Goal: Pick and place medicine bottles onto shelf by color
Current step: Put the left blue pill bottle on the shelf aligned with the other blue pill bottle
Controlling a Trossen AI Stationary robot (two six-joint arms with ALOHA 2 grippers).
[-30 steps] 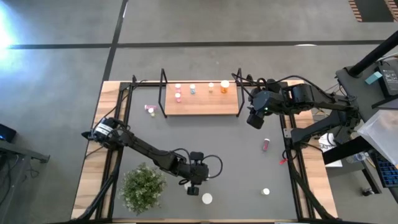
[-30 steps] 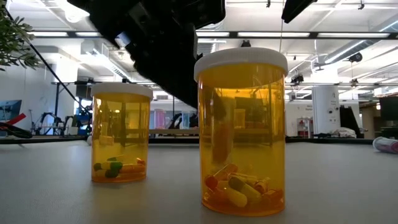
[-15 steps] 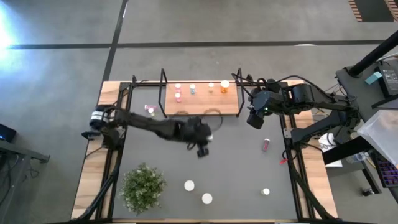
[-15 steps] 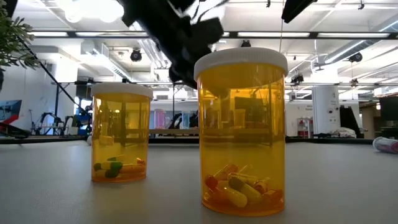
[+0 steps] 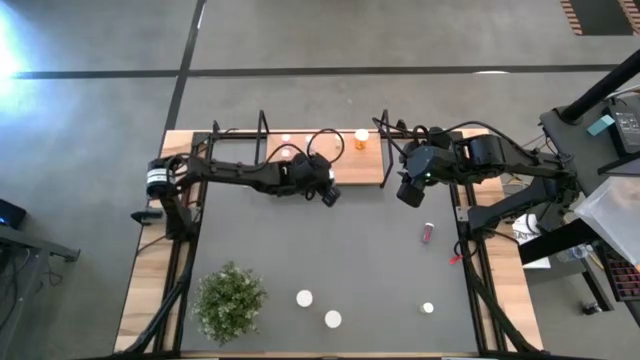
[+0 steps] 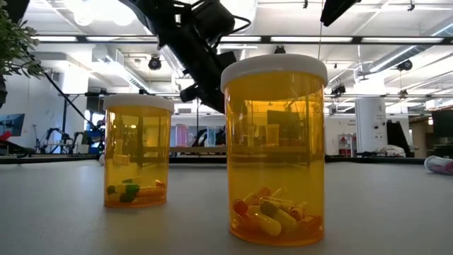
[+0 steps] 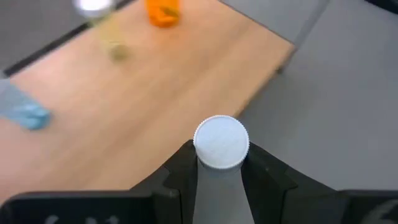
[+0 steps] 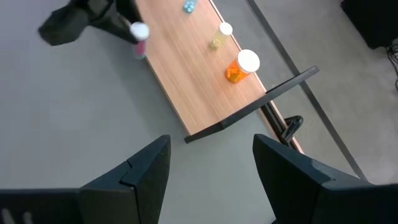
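The left gripper (image 7: pixel 217 171) is pinching a white-capped bottle (image 7: pixel 221 146) between its 2 fingers, carrying it over the front edge of the wooden shelf (image 5: pixel 352 170) — the placing step, as I judge it. The bottle's long axis is running along the fingers, cap pointing back toward the wrist camera. Its body colour is pink, so the matching group is the pink bottles. Next it needs lowering upright beside like-coloured bottles. The right gripper (image 8: pixel 208 165) is waiting with fingers spread, empty, beside the shelf's right end.
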